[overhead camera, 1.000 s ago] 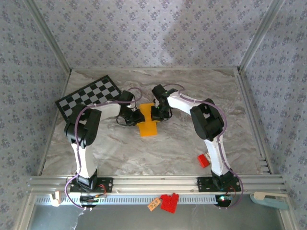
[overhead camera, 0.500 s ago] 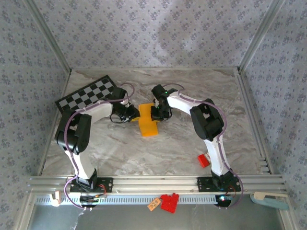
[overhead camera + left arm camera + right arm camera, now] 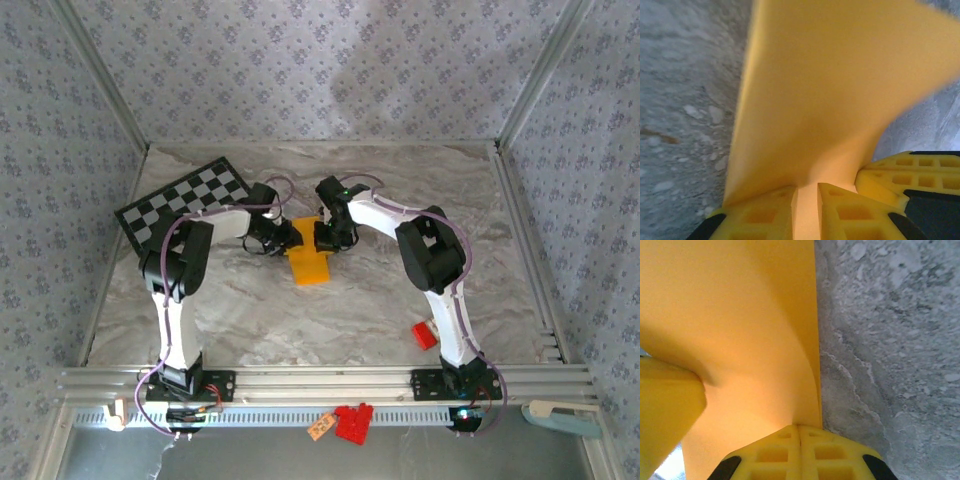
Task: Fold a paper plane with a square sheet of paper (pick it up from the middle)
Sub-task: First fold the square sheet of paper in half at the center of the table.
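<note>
The square sheet of paper (image 3: 310,265), plain orange-yellow, lies mid-table with its far part lifted between both grippers. My left gripper (image 3: 290,240) meets it from the left. In the left wrist view the sheet (image 3: 830,85) curves up at my left gripper's (image 3: 807,192) fingers, which stand a little apart with paper in the gap. My right gripper (image 3: 322,240) holds the sheet's right edge. In the right wrist view its (image 3: 799,429) fingers are pressed together where the paper (image 3: 730,315) curls up to them. The other gripper's yellow finger (image 3: 665,405) shows at the left.
A black-and-white checkered board (image 3: 185,200) lies at the back left, close behind my left arm. A small red block (image 3: 425,335) sits beside the right arm's base. Red pieces (image 3: 352,422) and a tag rest on the front rail. Patterned walls close in three sides.
My left arm has swung its elbow outward and back in, while its gripper stayed at the sheet's left side. The right arm and the paper have kept their place.
</note>
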Action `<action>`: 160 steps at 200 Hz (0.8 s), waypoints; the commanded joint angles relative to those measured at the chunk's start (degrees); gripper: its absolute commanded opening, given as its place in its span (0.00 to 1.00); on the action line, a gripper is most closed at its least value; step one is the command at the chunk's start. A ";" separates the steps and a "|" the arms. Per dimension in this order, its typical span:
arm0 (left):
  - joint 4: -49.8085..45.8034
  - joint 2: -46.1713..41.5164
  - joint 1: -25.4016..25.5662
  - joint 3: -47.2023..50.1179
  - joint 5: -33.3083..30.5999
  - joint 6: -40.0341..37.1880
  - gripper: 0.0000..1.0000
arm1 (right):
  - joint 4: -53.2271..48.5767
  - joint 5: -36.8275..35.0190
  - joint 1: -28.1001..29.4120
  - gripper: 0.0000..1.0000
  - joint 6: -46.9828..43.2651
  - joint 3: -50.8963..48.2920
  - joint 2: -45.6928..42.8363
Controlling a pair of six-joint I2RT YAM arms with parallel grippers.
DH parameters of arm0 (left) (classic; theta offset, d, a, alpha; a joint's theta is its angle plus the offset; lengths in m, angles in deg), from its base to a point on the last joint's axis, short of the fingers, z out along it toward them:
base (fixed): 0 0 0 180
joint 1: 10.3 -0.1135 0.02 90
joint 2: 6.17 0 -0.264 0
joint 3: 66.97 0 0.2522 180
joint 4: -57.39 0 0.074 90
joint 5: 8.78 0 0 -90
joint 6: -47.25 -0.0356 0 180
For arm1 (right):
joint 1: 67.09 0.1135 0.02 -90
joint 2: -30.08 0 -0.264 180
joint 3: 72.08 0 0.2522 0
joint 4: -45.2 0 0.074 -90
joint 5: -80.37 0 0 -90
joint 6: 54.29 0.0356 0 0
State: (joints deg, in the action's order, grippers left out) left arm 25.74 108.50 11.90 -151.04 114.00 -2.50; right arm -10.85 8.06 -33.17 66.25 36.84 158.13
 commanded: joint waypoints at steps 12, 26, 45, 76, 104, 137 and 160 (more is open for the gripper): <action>-0.32 -0.68 -4.04 4.60 -5.74 -1.40 0.19 | -10.65 -16.60 -1.45 0.06 -0.69 -5.66 9.85; -1.01 -2.06 -5.28 6.03 -6.35 -2.06 0.19 | -10.52 -16.62 -1.46 0.06 -0.68 -5.60 9.78; -2.90 -4.58 -6.28 5.82 -6.04 -3.59 0.18 | -10.44 -16.59 -1.44 0.06 -0.84 -5.42 9.85; -0.50 -8.33 -4.89 4.54 1.32 -5.51 0.17 | -10.16 -16.56 -1.44 0.06 -0.93 -5.53 9.94; 2.07 -6.58 -1.99 2.53 3.90 -5.22 0.17 | -10.25 -16.46 -1.33 0.07 -1.19 -4.98 10.29; 2.72 -0.37 -0.42 -2.14 4.05 -3.47 0.17 | -10.33 -16.33 -1.35 0.07 -1.52 -4.80 10.47; 2.11 3.05 -0.75 -4.49 2.53 -3.41 0.17 | -10.21 -16.53 -1.33 0.07 -1.71 -4.98 10.56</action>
State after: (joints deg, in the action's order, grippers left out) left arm 27.84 107.91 11.85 -152.85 116.58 -6.06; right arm -11.66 8.06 -33.17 66.01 37.58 158.65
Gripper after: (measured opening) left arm 0.173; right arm 0.068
